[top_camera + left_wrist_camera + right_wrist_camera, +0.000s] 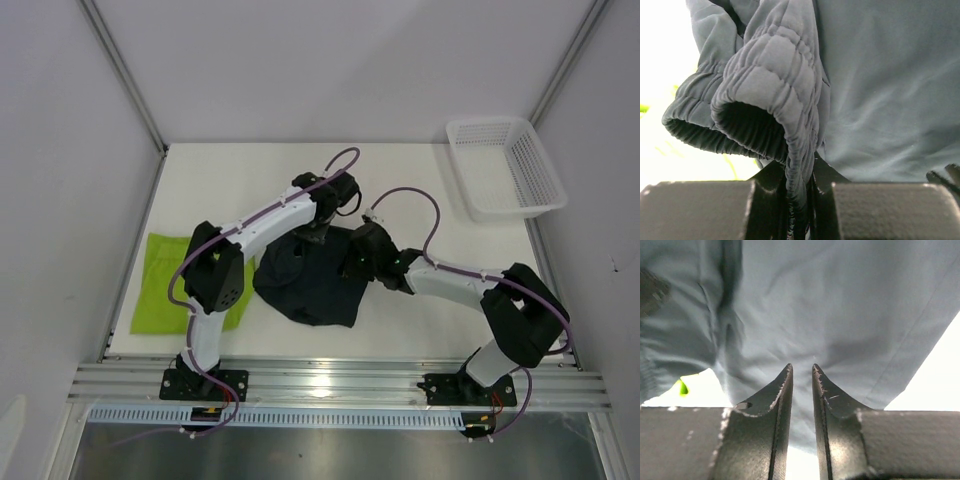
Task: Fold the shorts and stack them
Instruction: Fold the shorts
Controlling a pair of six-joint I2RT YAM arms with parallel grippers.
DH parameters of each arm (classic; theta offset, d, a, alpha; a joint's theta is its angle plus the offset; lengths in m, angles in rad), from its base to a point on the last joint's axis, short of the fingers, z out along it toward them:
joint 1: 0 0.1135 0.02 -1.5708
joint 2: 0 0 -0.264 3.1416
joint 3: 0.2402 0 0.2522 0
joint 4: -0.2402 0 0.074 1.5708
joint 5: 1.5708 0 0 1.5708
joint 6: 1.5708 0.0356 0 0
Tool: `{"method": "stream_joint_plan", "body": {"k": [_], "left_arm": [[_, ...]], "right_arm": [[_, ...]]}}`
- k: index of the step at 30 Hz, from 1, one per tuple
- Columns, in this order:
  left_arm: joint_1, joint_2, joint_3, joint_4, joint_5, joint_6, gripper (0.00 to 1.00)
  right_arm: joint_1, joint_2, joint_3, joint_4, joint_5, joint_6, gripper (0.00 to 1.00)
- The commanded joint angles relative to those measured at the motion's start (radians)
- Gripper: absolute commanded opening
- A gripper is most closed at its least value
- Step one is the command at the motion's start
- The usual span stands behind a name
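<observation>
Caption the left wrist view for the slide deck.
Left fingers pinch the gathered elastic band of the dark shorts.

The dark shorts are soft matt cloth, the waistband puckered into ribs. The green shorts are smooth matt cloth. The basket, upper right, is white plastic mesh. The right gripper has scratched matt black fingers.

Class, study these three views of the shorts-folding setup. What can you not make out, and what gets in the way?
- Lime green fabric shorts: top view, the left arm covers their right edge.
- Dark navy fabric shorts: top view, left arm and right arm hide the upper edge; wrist views cut off the outline.
- Right gripper: whether its tips touch the cloth; top view hides them.
</observation>
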Motion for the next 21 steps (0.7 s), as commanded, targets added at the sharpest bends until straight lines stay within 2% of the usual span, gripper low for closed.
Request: {"method": "stream_joint_plan", "body": {"k": [1, 8, 16, 21], "left_arm": [[-0.025, -0.025, -0.006, 0.043, 0.027, 0.029, 0.01], [-0.071, 0.001, 0.003, 0.069, 0.008, 0.055, 0.01], [-0.090, 0.000, -0.020, 0.066, -0.053, 0.049, 0.01], [-0.093, -0.008, -0.035, 0.062, -0.070, 0.052, 0.01]], "right_arm": [[-0.057, -0.028, -0.018, 0.013, -0.013, 0.001, 0.25], [-0.201, 0.063, -0.022, 0.049, -0.130, -0.023, 0.25], [-0.255, 0.216, 0.090, 0.084, -0.237, -0.055, 0.19], [-0.284, 0.270, 0.101, 0.257, -0.376, -0.020, 0.09]]}}
